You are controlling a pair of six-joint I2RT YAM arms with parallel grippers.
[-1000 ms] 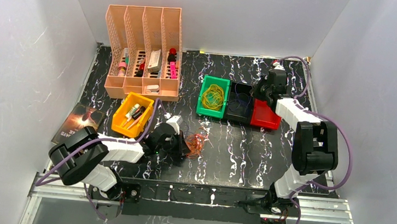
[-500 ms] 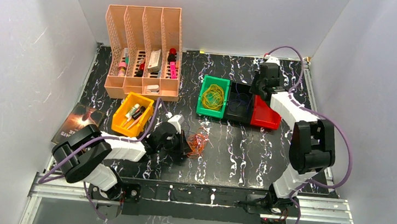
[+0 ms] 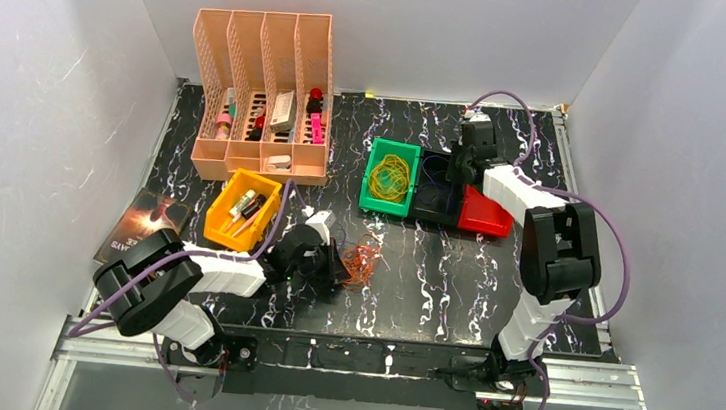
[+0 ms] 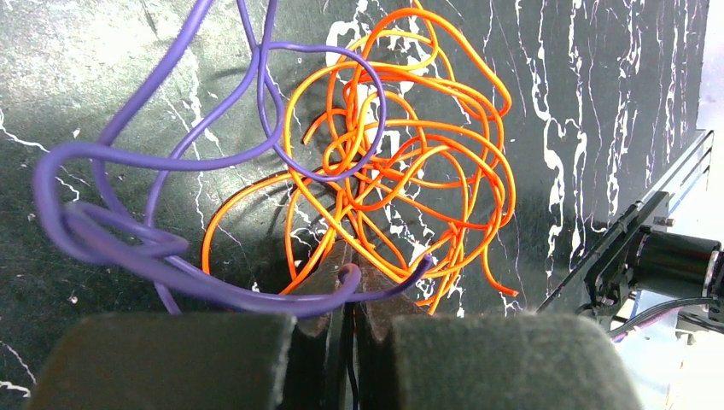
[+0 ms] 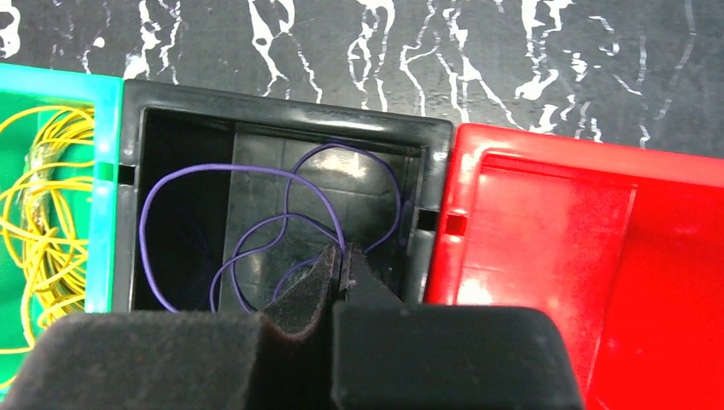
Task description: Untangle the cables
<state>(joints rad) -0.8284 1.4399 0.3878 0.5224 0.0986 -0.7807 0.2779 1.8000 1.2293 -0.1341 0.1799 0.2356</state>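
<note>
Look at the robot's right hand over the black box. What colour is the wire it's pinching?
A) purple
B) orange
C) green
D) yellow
A: in the right wrist view the right gripper is shut on a thin purple wire that loops inside the black bin, while the yellow wires lie apart in the green bin next to it.

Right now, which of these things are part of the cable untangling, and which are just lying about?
Part of the job: orange-and-purple tangle at the left gripper; purple cable pinched by the right gripper in the black bin; yellow cables in the green bin; red bin.
Lying about: peach file rack, yellow bin of small items, dark card.
</note>
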